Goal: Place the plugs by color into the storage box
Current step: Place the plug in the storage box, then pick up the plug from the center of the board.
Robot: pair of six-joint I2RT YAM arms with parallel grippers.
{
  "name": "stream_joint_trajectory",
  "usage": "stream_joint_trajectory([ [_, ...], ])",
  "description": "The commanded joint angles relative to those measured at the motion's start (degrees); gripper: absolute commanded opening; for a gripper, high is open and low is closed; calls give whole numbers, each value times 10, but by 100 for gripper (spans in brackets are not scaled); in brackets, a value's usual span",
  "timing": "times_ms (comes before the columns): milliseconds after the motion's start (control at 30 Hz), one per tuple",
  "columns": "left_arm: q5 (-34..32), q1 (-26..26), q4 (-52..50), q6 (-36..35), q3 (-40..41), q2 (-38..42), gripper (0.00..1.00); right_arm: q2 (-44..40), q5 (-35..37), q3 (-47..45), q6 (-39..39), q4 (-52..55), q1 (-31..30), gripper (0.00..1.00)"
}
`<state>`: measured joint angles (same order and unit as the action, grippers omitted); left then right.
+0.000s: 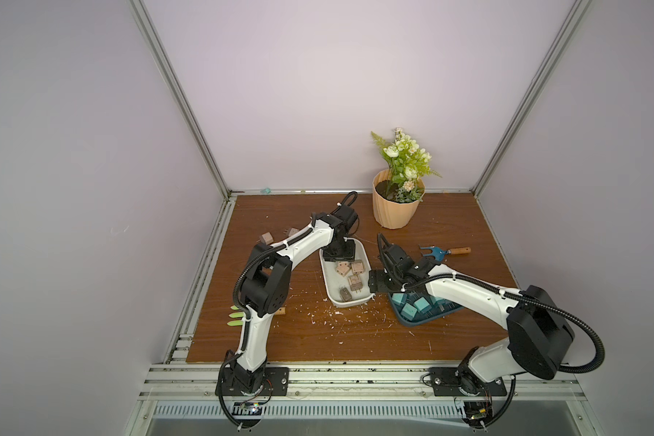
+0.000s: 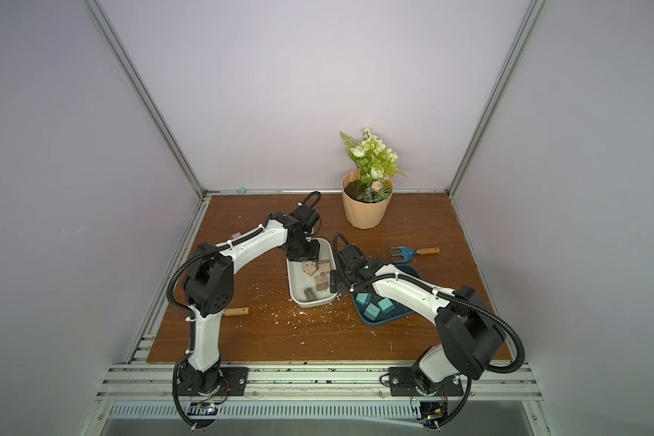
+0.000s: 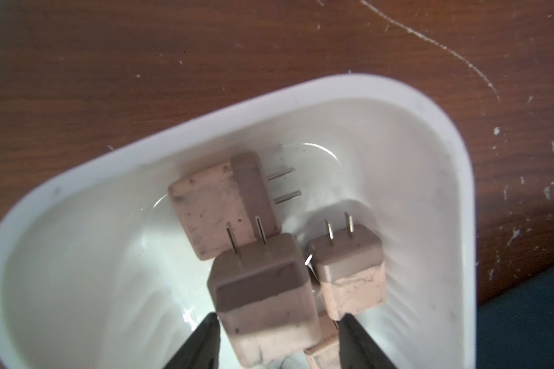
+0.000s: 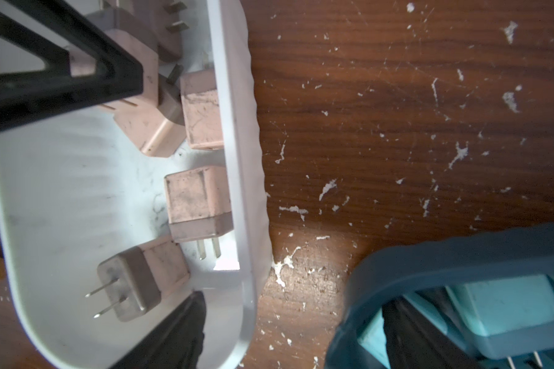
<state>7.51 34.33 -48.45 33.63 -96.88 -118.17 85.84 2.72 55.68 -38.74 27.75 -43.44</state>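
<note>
Wrist views: left fingers (image 3: 199, 345) slightly spread astride tan plug (image 3: 263, 287) in white tub (image 3: 269, 96) | right fingers (image 4: 173, 335) spread wide, spanning to teal tub (image 4: 429, 255) | top views hide both gaps.

Pale walls (image 1: 318, 94), seemingly scratched wooden tabletop (image 1: 393, 339).

Soft even overhead light, top views were sharp but bowed at edges, glare shone inside the glossy white plastic tub (image 3: 413, 143), wrist views were blurred, dark wooden tabletop (image 3: 141, 64) lay dim.
</note>
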Motion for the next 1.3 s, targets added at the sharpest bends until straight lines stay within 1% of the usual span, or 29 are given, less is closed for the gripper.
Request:
stream_joint_trajectory([
  [0,8,11,-16,-1,-10,-19,64,-8,1,9,-1,-19,-4,88],
  [67,8,11,-16,-4,-6,-20,67,-9,1,8,-2,-20,-5,88],
  [200,-5,10,-17,-8,-11,-7,77,-8,3,9,-4,-20,-4,88],
  [300,-19,3,-24,-11,-34,7,83,-7,2,10,-3,-20,-4,88],
  [367,-18,-8,-25,-12,-51,18,84,-6,2,9,-3,-21,-6,88],
  [467,-17,-37,-28,-14,-72,42,85,-5,1,11,-3,-19,-6,88],
  [567,-31,-81,-42,-26,-90,67,86,-5,3,13,-1,-18,-6,88],
  [667,-71,-129,-43,-42,-83,94,94,-1,1,12,1,-20,-6,88],
  [700,-85,-145,-43,-55,-81,99,99,1,-2,11,1,-21,-6,88],
  [767,-96,-172,-43,-88,-83,95,100,5,-5,11,2,-25,-6,88],
  [867,-101,-204,-43,-142,-92,66,99,10,-8,14,2,-27,-6,88],
  [900,-106,-212,-43,-144,-94,54,99,12,-8,16,3,-27,-7,89],
  [1000,-79,-237,-44,-114,-95,21,99,13,-9,20,7,-24,-7,88],
  [1100,-45,-253,-44,-60,-93,-4,99,13,-9,22,12,-16,-8,89],
  [1267,-35,-256,-42,5,-102,-42,99,4,-10,15,11,-11,-8,89],
])
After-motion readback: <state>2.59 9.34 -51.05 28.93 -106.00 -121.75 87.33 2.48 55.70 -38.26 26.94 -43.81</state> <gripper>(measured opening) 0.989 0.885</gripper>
